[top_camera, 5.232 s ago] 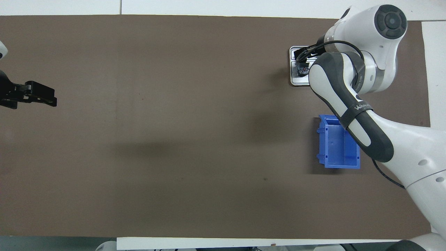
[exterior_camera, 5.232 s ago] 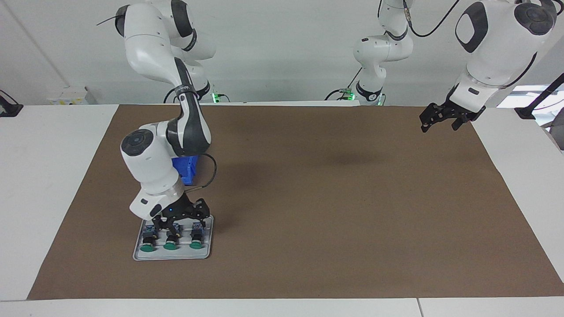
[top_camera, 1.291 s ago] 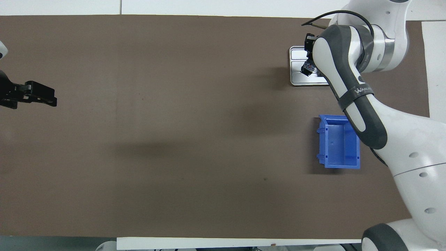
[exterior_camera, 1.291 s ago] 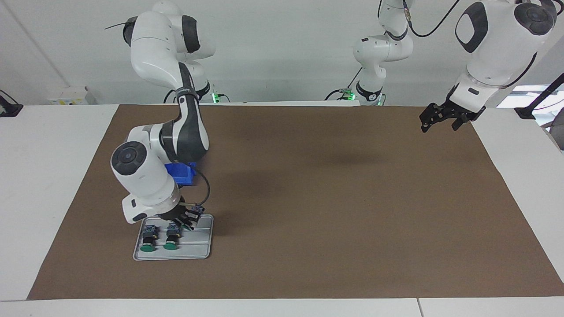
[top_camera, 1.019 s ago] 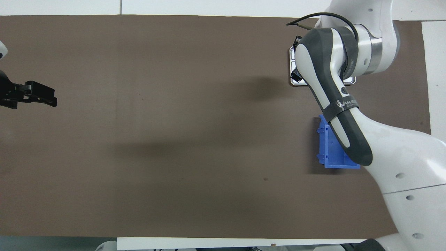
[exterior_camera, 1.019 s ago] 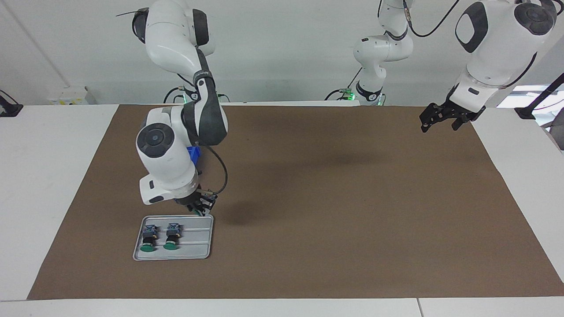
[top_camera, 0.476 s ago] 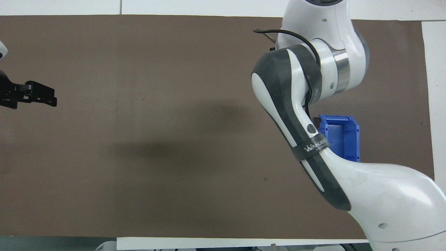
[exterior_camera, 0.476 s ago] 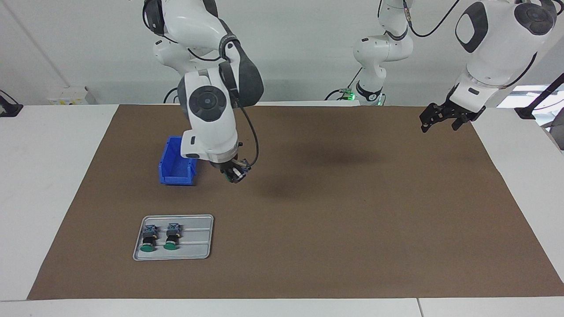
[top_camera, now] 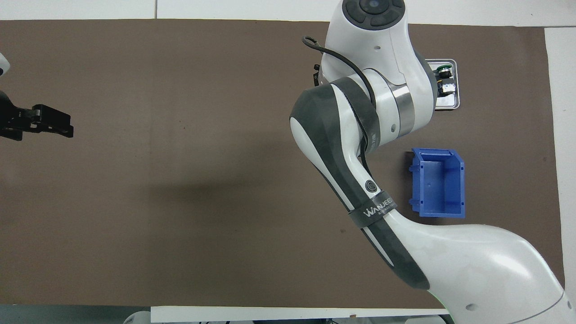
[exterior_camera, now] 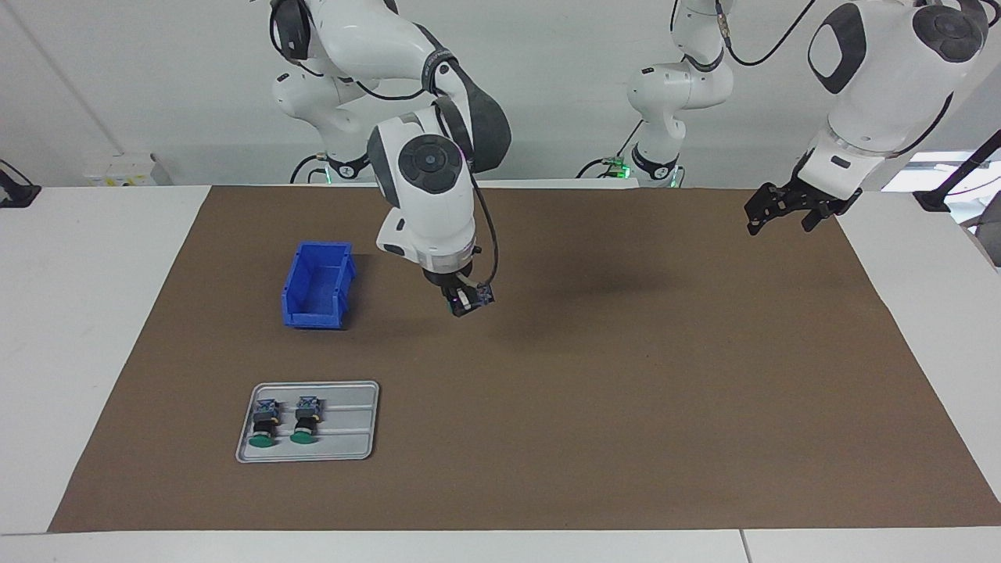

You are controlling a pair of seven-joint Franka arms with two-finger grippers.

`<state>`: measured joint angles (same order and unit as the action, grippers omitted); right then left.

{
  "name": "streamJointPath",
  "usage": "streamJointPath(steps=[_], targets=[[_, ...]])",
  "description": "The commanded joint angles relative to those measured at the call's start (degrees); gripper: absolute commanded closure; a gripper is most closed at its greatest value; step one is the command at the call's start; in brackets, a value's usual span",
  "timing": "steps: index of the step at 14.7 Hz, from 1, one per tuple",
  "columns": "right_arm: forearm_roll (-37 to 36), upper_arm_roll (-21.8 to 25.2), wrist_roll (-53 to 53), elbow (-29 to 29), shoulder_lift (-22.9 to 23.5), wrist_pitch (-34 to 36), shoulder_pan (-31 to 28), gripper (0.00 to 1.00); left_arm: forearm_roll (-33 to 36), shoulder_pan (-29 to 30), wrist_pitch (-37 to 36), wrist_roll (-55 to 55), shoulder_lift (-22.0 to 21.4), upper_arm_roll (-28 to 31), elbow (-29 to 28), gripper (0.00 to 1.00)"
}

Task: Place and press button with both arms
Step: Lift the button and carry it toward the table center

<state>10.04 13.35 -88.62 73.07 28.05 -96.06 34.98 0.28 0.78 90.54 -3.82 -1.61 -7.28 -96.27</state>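
Note:
My right gripper (exterior_camera: 463, 306) is shut on a button (exterior_camera: 481, 295), whose blue-grey terminal block sticks out to one side. It hangs in the air over the brown mat, just past the blue bin toward the left arm's end. In the overhead view the right arm's own body hides this gripper and the held button. Two more green-capped buttons (exterior_camera: 262, 426) (exterior_camera: 304, 421) lie in the grey tray (exterior_camera: 352, 422). My left gripper (exterior_camera: 780, 225) (top_camera: 67, 126) waits open and empty above the left arm's end of the mat.
A blue bin (exterior_camera: 317, 284) (top_camera: 438, 182) stands empty on the mat, nearer to the robots than the tray (top_camera: 452, 104). The brown mat (exterior_camera: 626, 391) covers most of the white table. The left arm's white lower part stands at the back.
The right arm has lifted one button out of the tray and swung it past the blue bin toward the mat's middle. The left arm has not moved.

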Motion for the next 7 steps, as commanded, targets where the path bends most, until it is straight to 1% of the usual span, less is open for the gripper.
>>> streamJointPath(steps=[1,4,6,7], targets=[[1.30,0.01,-3.14,2.77,0.24,-4.39,1.22,0.90,-0.01,0.19,1.21,0.92,-1.55,0.25,-2.00,0.00],[1.47,-0.60,-3.31,6.81,0.34,-10.10,1.49,0.90,-0.01,0.19,1.21,0.92,-1.55,0.25,-2.00,0.00],[2.00,-1.39,-5.06,8.49,0.34,-12.39,2.28,0.90,-0.01,0.19,1.21,0.83,-1.55,0.25,-2.00,0.00],[2.09,-1.57,-6.03,10.50,0.08,-13.70,2.80,0.90,-0.01,0.19,1.21,0.92,-1.55,0.25,-2.00,0.00]])
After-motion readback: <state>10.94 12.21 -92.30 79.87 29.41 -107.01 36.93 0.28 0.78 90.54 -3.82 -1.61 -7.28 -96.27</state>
